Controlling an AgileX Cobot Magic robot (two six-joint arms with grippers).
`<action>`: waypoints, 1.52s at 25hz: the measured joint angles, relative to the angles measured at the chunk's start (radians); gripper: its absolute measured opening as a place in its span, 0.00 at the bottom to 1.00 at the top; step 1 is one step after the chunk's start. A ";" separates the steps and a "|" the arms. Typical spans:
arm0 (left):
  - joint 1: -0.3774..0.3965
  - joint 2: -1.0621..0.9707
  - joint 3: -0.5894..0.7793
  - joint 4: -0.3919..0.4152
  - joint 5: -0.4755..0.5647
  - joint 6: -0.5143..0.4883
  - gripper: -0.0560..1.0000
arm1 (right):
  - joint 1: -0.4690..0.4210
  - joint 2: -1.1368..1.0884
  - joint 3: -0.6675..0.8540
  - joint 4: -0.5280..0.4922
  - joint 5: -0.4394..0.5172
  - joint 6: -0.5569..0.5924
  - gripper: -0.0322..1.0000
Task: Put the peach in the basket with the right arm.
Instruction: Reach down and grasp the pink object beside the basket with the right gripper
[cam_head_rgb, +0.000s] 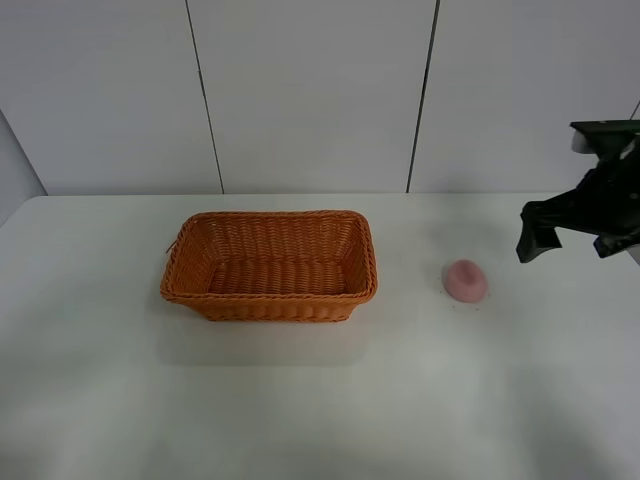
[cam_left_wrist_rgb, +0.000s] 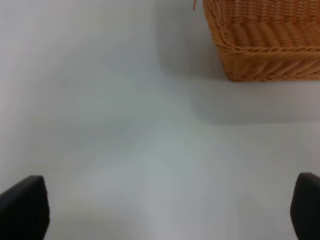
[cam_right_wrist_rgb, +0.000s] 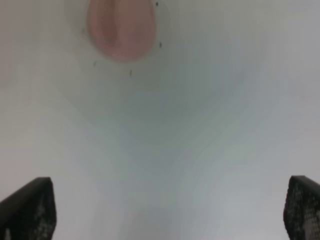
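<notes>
While the right hand (cam_right_wrist_rgb: 167, 210) gapes, the peach (cam_head_rgb: 466, 280) lies nearby.

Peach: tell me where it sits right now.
In the exterior high view the peach lies on the table, right of the basket and apart from it.

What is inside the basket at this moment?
Nothing visible: the basket shows only bare woven floor. Its near wall hides a thin strip. The peach lies outside it.

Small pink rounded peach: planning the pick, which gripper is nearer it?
Right. The right gripper hovers beside the peach; the left gripper sees only the orange woven basket, no peach.
</notes>
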 joint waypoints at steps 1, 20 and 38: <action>0.000 0.000 0.000 0.000 0.000 0.000 0.99 | 0.000 0.056 -0.045 0.000 0.000 0.000 0.71; 0.000 0.000 0.000 0.000 0.000 0.000 0.99 | 0.113 0.493 -0.397 -0.001 0.008 0.023 0.71; 0.000 0.000 0.000 0.000 0.000 0.000 0.99 | 0.113 0.638 -0.398 -0.015 -0.036 0.052 0.32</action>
